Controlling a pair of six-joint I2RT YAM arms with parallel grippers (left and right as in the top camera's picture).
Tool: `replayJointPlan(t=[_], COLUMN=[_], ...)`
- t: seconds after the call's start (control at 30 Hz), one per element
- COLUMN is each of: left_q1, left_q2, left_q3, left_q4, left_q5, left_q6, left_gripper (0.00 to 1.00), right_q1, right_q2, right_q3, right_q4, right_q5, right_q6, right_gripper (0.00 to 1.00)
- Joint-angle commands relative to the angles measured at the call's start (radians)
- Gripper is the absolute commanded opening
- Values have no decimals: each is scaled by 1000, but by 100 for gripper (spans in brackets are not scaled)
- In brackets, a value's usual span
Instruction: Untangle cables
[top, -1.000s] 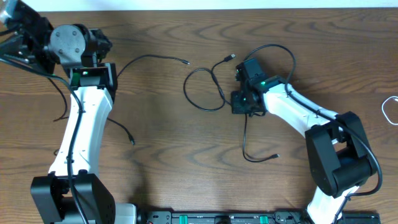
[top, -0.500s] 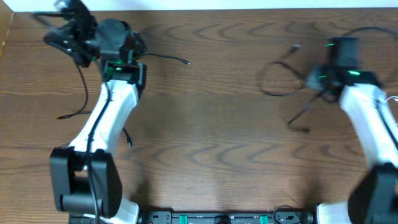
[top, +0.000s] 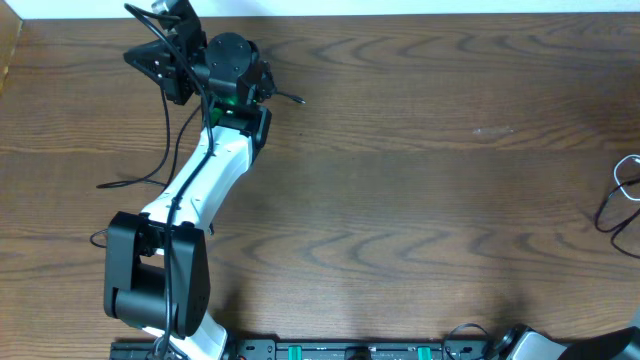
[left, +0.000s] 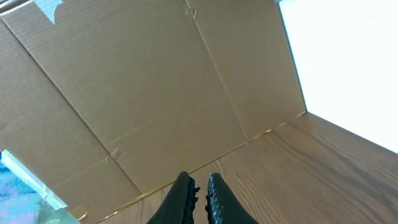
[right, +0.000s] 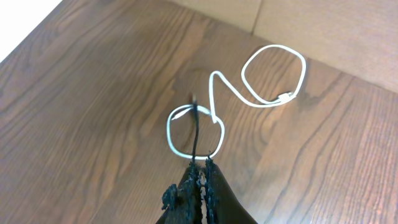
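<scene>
My arms have swung wide apart. My right gripper (right: 200, 165), shut on a black cable (right: 196, 130), has dragged it over the white cable (right: 273, 62) at the tabletop's (top: 400, 200) right edge. My left gripper (left: 199, 180), also shut, seems to hold a second cable (top: 125, 184) far left. The tangle looks separated.

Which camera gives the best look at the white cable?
The right wrist view: the white cable lies on the table with both loops visible, past the black cable in the shut right gripper. The overhead view catches only a sliver at the frame's right edge; the left wrist view shows none.
</scene>
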Motion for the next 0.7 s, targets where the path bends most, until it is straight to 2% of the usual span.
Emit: replayJointPlan(t=[0.0, 0.4, 0.47, 0.5, 0.53, 0.67], left_q1=[-12, -65, -72, -76, -78, -82], left_q2=[10, 10, 10, 10, 10, 10], left_q3=[-2, -2, -2, -2, -2, -2], left_q4=[3, 3, 3, 3, 4, 4], left_q5=[-52, -52, -52, -52, -52, -52], left_q6=[-16, -16, -16, -16, -16, -16], left_gripper=[8, 8, 8, 8, 8, 8], right_q1=[-16, -68, -69, -63, -62, -60], right_q2=[-4, 109, 127, 128, 127, 125], right_q3=[1, 1, -3, -3, -3, -3], right_q4=[35, 195, 200, 194, 187, 169], right_q5=[14, 123, 142, 141, 136, -5], right_q6=[-20, -45, -51, -49, -48, -50], right_gripper=[1, 1, 47, 95, 99, 99])
